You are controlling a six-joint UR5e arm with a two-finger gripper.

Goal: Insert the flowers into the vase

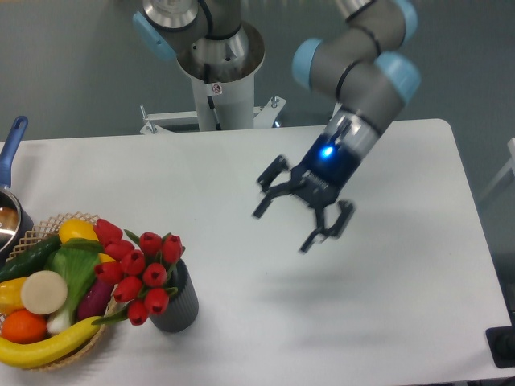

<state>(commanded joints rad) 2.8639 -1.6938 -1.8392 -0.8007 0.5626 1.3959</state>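
Flowers (138, 269) in vase (179, 304), end effector (299, 215) well apart

The obstacles stand together at the front left corner of the table (386, 322). The vase (175, 301) stands there with the flowers (138, 269) in it, and the red buds lean to the left, over the rim of the wicker basket (50, 301), which is full of fruit and vegetables. Behind the basket, at the left edge, is a metal pot (10, 211) with a blue handle. At the back edge the robot base (217, 72) rises. The hand (302, 219) hangs with fingers spread above the middle of the table, well apart from the vase. The whole right half and the front edge to the right of the vase are bare white surface.
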